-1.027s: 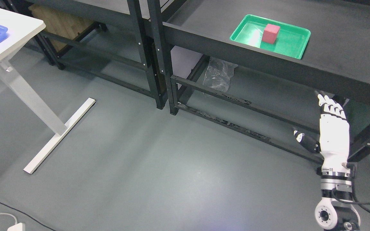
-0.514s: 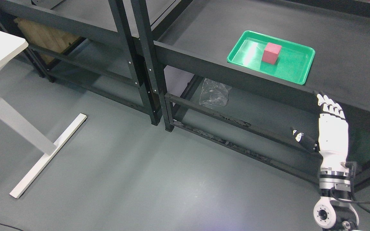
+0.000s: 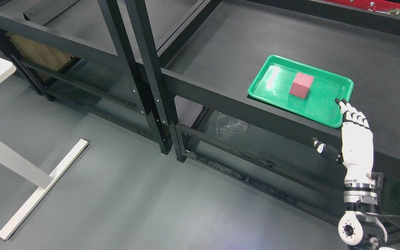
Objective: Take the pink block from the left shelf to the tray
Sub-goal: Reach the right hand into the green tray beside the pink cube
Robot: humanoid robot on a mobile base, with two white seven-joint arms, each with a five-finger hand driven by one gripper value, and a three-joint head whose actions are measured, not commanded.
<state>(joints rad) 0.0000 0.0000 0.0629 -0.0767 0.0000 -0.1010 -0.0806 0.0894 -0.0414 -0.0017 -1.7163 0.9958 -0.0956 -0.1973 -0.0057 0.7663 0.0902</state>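
Head view. Pink block [image 3: 301, 86] sits inside the green tray [image 3: 328, 113], roughly at the tray's middle, resting flat on one face. The tray lies on the dark shelf [image 3: 241, 52] at the right, close to the shelf's near edge.

Right hand [image 3: 356, 146] comes up from the lower right corner on a white forearm with a silver wrist joint. Fingers [image 3: 351, 114] extended and lying close side by side, pointing toward the far side; thumb [image 3: 325, 150] splayed out to the left. The hand holds nothing. In this view the fingertips overlap the tray's near right corner; whether they touch the rim I cannot tell. Block stands apart from the hand, to the left of and beyond the fingertips.

Left of the tray shelf, black uprights [image 3: 151, 80] divide it from a second dark rack. A crumpled clear plastic bag [image 3: 232, 125] lies on the lower level beneath the tray. Grey floor in the foreground; a white table leg and foot [image 3: 36, 194] at the near left.
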